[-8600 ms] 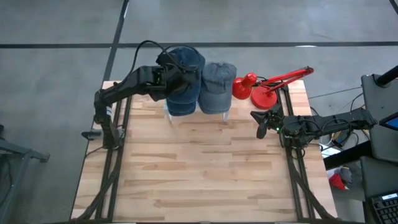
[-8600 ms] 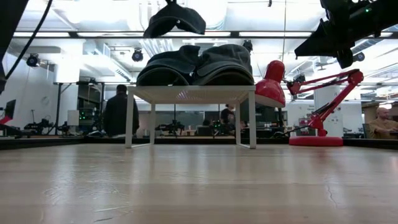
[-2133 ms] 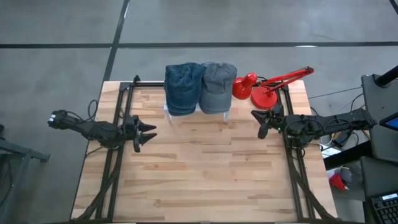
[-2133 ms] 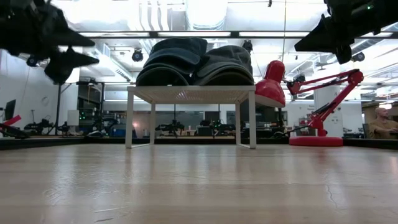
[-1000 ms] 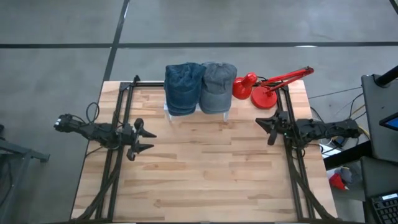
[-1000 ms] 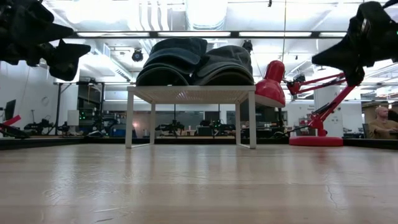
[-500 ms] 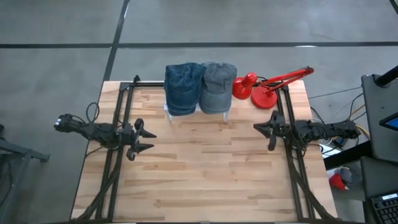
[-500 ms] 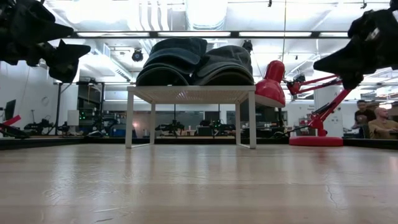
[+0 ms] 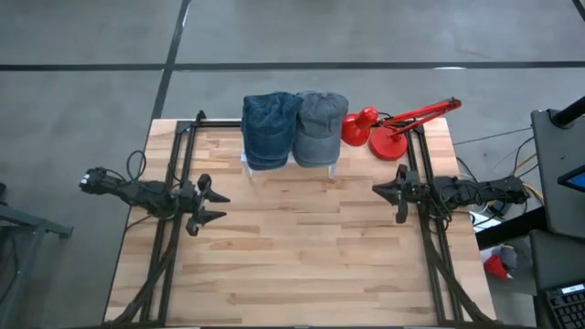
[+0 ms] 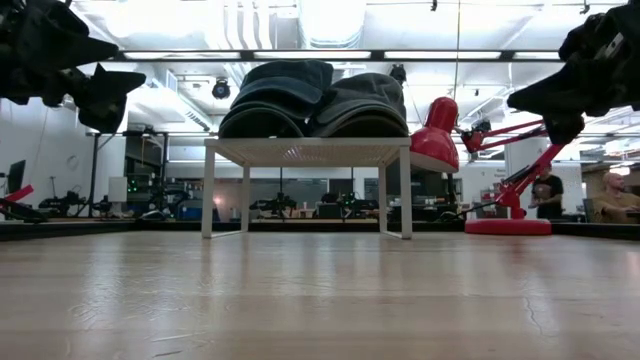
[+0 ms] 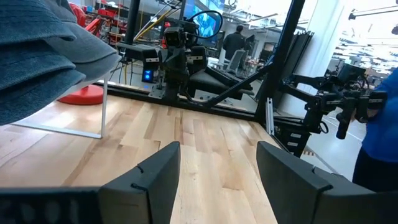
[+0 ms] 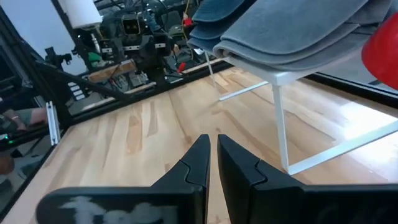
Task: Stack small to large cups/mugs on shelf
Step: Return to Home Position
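Observation:
Two stacks of caps lie on the white shelf (image 9: 249,168) at the table's far middle: dark blue denim caps (image 9: 270,128) on the left, grey caps (image 9: 319,126) on the right. Their brims overhang the shelf's near edge (image 12: 267,73). My left gripper (image 9: 212,206) hovers open over the table's left side, well short of the shelf. My right gripper (image 9: 391,197) hovers shut over the right side, pointing toward the table's middle. Neither holds anything.
A red desk lamp (image 9: 388,128) stands at the far right, beside the shelf; its base (image 10: 507,226) is on the table. Bare wooden tabletop (image 9: 302,247) spreads between the arms and toward the near edge. A person (image 10: 547,195) stands in the room beyond.
My right gripper has slid a little toward the table's near side, staying shut. The left arm has drawn back from the caps to the table's left side, and its gripper has opened.

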